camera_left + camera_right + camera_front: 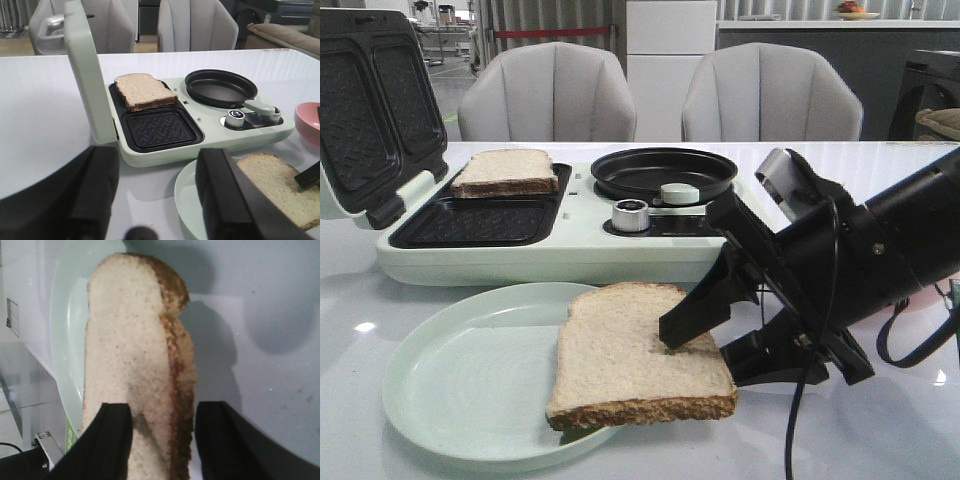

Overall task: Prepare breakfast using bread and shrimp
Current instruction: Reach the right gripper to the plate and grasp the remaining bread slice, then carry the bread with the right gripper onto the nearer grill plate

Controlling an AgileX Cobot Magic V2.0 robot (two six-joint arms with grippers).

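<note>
A pink bowl (309,121) is seen in the left wrist view and, partly hidden, in the exterior view. One beige, brown-crusted bread slice (638,352) is gripped over the plate (460,380) by the right hand (720,345); another slice (505,171) is laid in the maker (550,250). The left hand (155,200) is held open.

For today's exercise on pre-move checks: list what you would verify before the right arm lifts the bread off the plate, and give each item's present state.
1. Right gripper straddles the slice on the plate, one finger above, one below: ok.
2. Firm grip: cannot tell.
3. Front tray of the sandwich maker bare: ok.
4. Lid open: ok.
5. Other slice already in rear tray: ok.
6. Left gripper clear of the bread: ok.
</note>
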